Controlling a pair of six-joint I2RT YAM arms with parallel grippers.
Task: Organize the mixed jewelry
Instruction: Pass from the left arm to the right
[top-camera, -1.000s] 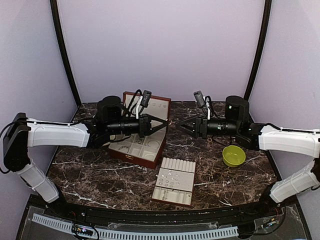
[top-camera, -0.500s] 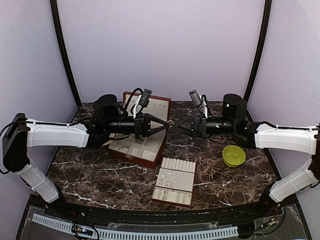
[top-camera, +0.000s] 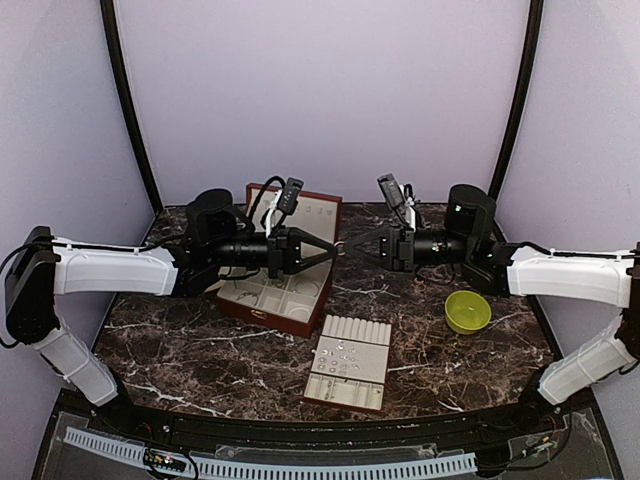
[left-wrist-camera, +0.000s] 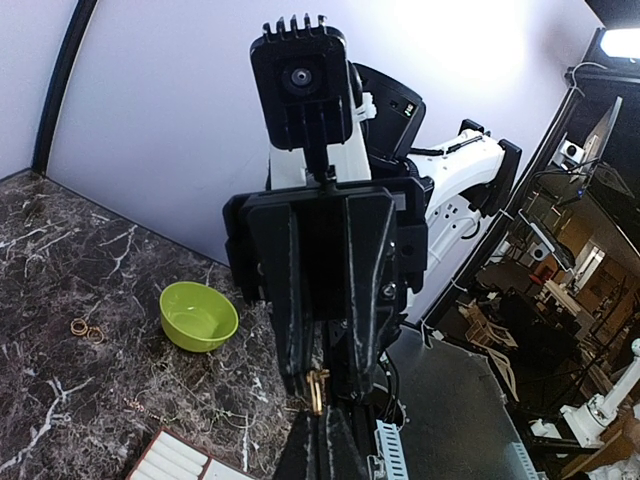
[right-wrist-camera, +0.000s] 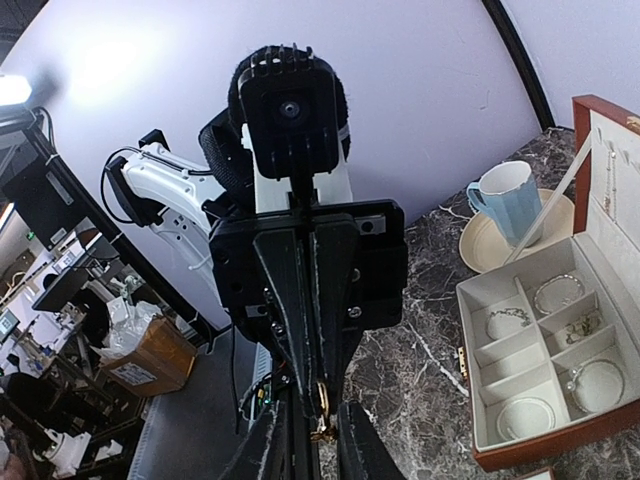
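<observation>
At the left of the counter (top-camera: 200, 350), a pale blue mug (right-wrist-camera: 505, 200) sits on its saucer just beyond the compartment box (right-wrist-camera: 545, 440). The box stands open, with thin hoops and chains lying in its cream cells.

Just right of the box, up in the air, the left fingers (top-camera: 330, 250) are pinched shut on a small gold-toned piece (left-wrist-camera: 318, 388), gripping it at their very tips. The right fingers (top-camera: 362, 247) meet them nose to nose, one on each side of that piece with a narrow gap between them. You cannot tell from these views whether they bear on it yet.

Treat the piece as nearly weightless, hard and slick (metal on smooth pads, with almost nothing to grip). It looks stiff rather than chain-like, though it is too small to say what kind of piece it is. Take hold of the part that stands proud of the left tips, and keep it square to the pads so it cannot pivot or squirt out. If it drops from here, it could bounce on the marble and be lost in the veining.

Further right, the ring tray (top-camera: 345, 395) lies flat near the front with a few tiny pieces on it. Beyond it are two loose rings (left-wrist-camera: 85, 329) on the counter, then the green bowl (top-camera: 467, 312).
</observation>
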